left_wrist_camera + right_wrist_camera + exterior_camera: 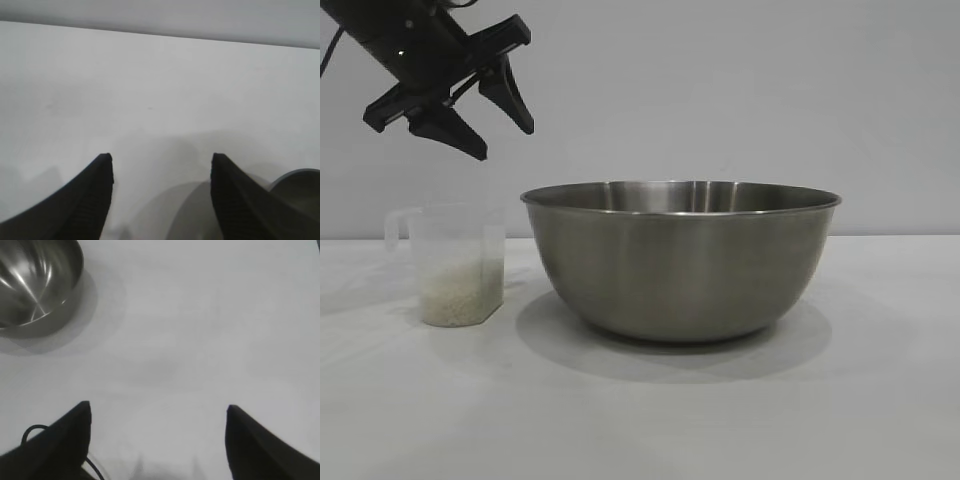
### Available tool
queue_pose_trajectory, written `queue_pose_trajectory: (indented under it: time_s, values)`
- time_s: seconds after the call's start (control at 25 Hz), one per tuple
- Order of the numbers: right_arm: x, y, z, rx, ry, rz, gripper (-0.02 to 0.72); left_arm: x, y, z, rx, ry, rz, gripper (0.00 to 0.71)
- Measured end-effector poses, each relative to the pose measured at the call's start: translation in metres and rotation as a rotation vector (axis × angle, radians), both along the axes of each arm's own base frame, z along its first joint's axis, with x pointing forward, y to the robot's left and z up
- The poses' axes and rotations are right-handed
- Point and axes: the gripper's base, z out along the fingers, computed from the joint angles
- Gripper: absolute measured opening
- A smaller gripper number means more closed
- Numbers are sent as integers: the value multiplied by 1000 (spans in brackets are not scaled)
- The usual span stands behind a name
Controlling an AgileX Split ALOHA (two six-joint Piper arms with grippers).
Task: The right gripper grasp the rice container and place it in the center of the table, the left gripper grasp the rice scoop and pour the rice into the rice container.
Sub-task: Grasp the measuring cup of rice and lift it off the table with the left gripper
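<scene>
So the big steel rice container (681, 262) is sitting upright on the white desk (640, 420), roughly in the middle of it, nothing touching it. Just beside it on the left-arm side stands the rice scoop (455, 265), upright too, loop handle pointing away from the bowl, with the rice (461, 293) filling its lower part. The two aren't touching; there's a small strip of desk between them.

The left pincer (503, 138) hangs in the air above the scoop, tilted down toward the bowl side, fingers spread apart and holding nothing. From its own camera you just see bare desk between the fingertips (106, 172) and a sliver of the bowl's rim off at the edge.

The right pincer (159, 410) sits well back from the bowl, high over bare desk, jaws wide apart and empty.
</scene>
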Motion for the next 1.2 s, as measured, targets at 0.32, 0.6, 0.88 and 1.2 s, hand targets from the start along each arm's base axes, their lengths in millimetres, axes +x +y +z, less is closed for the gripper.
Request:
queue_pose_trajectory:
  time_s: [0.32, 0.6, 0.88, 1.2]
  values:
    - [-24, -2, -30, 9, -126, -1, 477, 0, 0, 0, 0, 0, 1, 398]
    - [-21, -2, -33, 4, -136, -7, 477, 0, 0, 0, -2, 2, -4, 398]
    - [-20, -2, -34, 2, -136, -8, 477, -1, -1, 0, -4, 3, -11, 398]
    - [-20, -2, -34, 1, -138, -8, 477, -2, -1, 1, 98, -53, -113, 398]
